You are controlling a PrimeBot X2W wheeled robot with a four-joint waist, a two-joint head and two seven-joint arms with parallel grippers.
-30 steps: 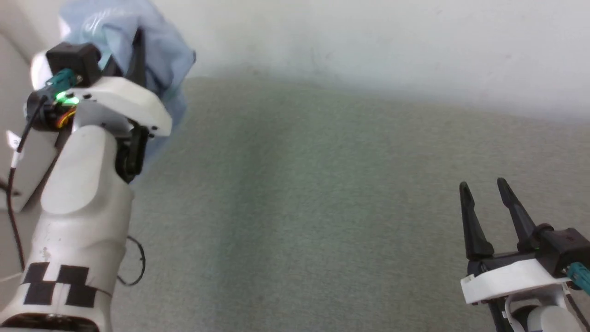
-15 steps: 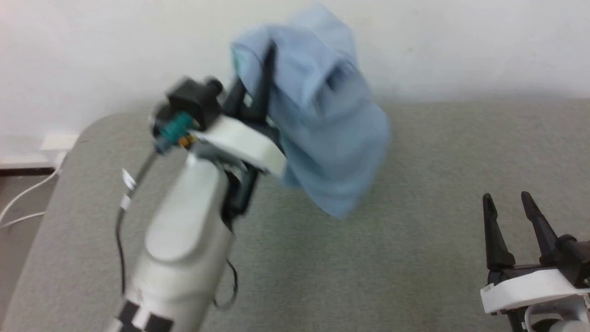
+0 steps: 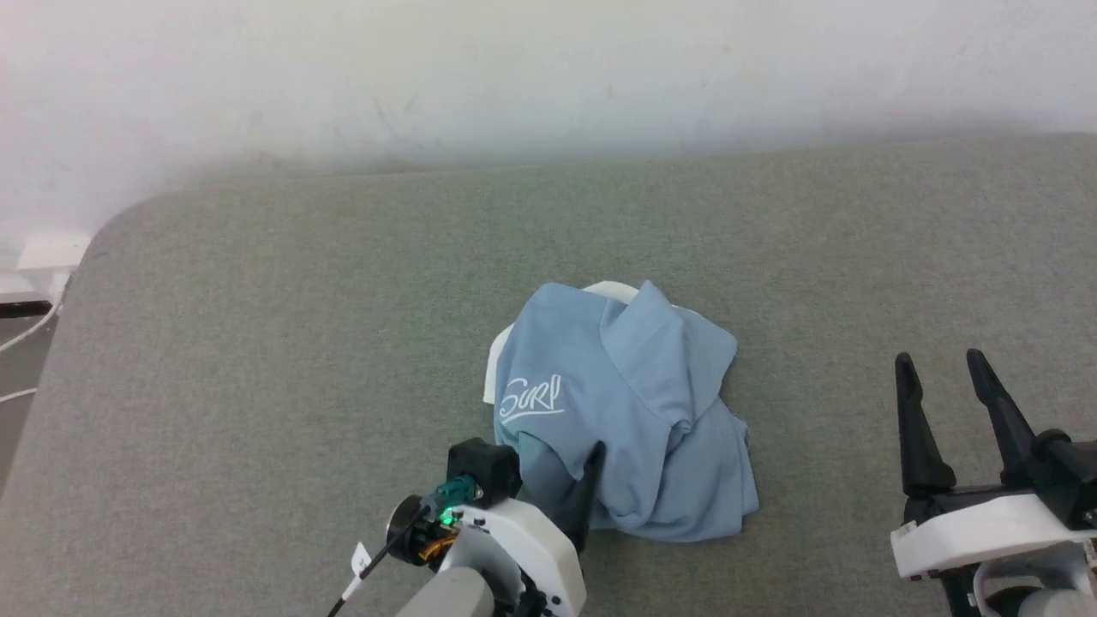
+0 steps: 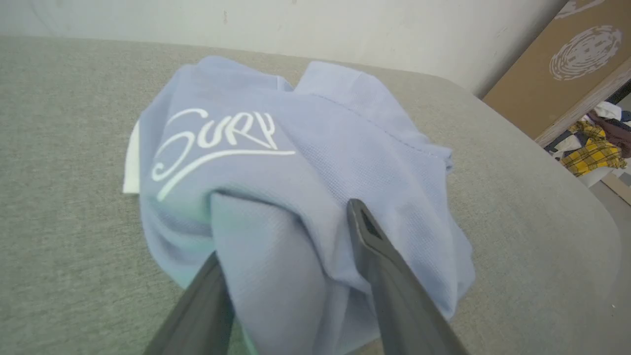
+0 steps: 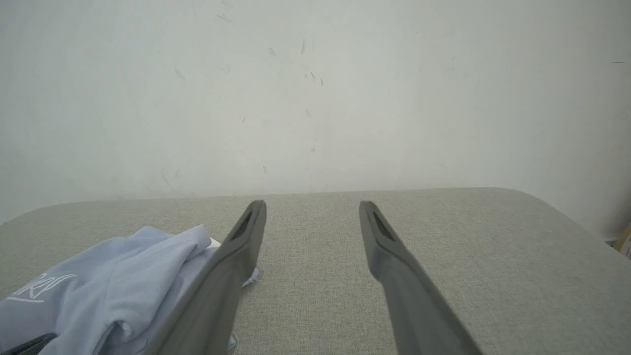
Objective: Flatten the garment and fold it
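Note:
The garment, a light blue shirt with white script on the chest, lies crumpled in a heap on the grey table, a bit of white collar showing at its far edge. My left gripper is at the heap's near edge with its jaws spread. In the left wrist view a fold of the garment lies loosely between the left gripper's fingers and covers the left fingertip. My right gripper stands open to the right of the heap, touching nothing. The right wrist view shows the right gripper with the garment at lower left.
A pale wall runs along the table's far edge. White cables and a socket sit off the table's left rounded corner. Past the table's right end stand a brown board and a pile of clothes.
My left arm came down from high up and brought the hanging garment onto the table in a heap. Its jaws have spread apart. The head camera has also shifted. The right gripper stays open.

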